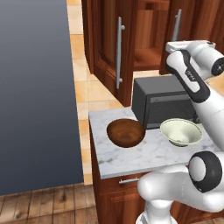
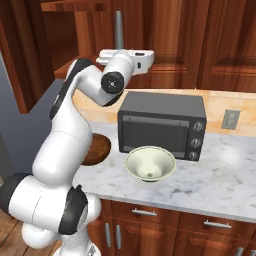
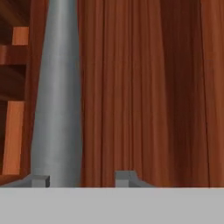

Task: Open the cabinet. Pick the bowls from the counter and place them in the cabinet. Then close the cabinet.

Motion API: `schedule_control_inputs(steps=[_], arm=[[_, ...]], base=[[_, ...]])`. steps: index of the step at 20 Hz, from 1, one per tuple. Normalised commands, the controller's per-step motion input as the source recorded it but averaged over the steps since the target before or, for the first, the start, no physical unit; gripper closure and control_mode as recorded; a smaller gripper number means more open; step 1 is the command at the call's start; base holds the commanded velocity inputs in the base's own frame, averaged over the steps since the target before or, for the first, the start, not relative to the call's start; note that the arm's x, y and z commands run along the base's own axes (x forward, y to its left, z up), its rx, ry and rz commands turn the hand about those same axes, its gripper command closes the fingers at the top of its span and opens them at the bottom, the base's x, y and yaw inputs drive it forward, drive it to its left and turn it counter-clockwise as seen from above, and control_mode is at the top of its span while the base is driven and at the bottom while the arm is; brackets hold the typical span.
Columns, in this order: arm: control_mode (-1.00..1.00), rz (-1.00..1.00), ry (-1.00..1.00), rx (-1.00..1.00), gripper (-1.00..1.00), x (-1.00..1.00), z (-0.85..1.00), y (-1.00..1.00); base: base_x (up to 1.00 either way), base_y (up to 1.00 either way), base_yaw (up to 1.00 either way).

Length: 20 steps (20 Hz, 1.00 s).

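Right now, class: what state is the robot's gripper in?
Gripper: jaws part open, one fingertip on each side of the silver handle of the right cabinet door; whether it grips yet cannot be told.

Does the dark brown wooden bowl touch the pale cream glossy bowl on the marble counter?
Apart. The left base view shows bare marble counter between the dark brown wooden bowl and the pale cream glossy bowl.

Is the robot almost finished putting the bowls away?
Not yet. The left cabinet door is swung open. The gripper is at the right door's silver handle. The brown bowl and the cream bowl sit on the counter, waiting.
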Motion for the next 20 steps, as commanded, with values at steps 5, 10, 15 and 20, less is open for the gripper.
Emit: schedule_control_inputs(steps=[5,10,15,20], arm=[[-1.00,-0.05,0.00,0.02,1.00,-1.00,0.21,-0.81],[-1.00,-0.08,0.01,0.08,1.00,-1.00,0.20,-0.99],[-1.00,-0.12,0.13,0.12,1.00,-1.00,0.19,-1.00],[-1.00,-0.10,0.09,0.02,-1.00,-1.00,-0.15,-0.59]], base=[[0.00,0.00,0.00],[0.00,0.00,0.00],[0.00,0.00,0.00],[0.00,0.00,0.00]])
